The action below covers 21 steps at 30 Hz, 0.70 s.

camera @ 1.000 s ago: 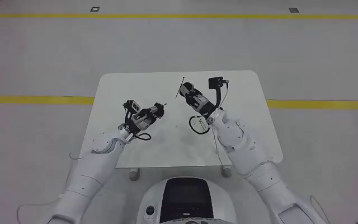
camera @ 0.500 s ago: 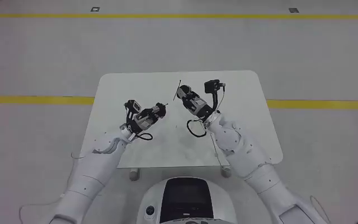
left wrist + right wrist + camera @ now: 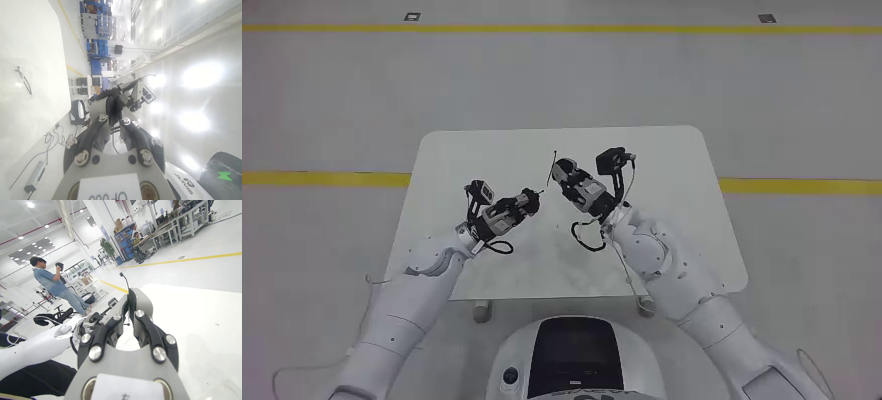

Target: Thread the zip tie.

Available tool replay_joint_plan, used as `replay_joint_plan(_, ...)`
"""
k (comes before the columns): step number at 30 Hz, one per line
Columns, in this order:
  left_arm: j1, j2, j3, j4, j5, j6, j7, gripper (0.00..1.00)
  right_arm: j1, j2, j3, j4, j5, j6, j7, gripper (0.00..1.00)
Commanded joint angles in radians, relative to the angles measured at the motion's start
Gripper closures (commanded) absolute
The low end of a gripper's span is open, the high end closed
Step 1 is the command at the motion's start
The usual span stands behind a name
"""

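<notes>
The right end effector [image 3: 558,171] is pinching a thin black plastic zip tie [image 3: 127,284] between its pads partway along the strap. The small head stands free beyond the fingertips, and a short stretch of tail runs back between the fingers. In the top view the tie points toward 12 o'clock, held in the air above the white round-cornered table [image 3: 672,210] and touching nothing else. The left end effector [image 3: 529,198] hovers near, at about 8 o'clock from the right one, with its fingers pressed together; another thin black tie is caught between them. Over the last second the right arm has carried the zip tie toward 8 o'clock, in from the table's far middle, while the left end effector has barely shifted. The gap between the two has therefore narrowed, though they are not touching. That reads as lining up the two ties for threading. The strap is straight, no loop is formed and the tail has not entered the head, so the threading proper seems not yet begun. The left fingers would likely have to stay shut on their tie for the threading.
</notes>
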Motion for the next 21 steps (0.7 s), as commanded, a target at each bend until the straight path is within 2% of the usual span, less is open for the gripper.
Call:
replay_joint_plan(1,-0.001,0.0,0.001,0.001,-0.001,-0.001,-0.001,1.0,0.003,0.002,-0.006,0.005,-0.002,0.0,-0.001,1.0)
replay_joint_plan(21,-0.002,0.0,0.002,0.002,-0.006,-0.001,-0.008,1.0,0.022,0.024,-0.049,0.011,0.02,0.0,-0.028,1.0)
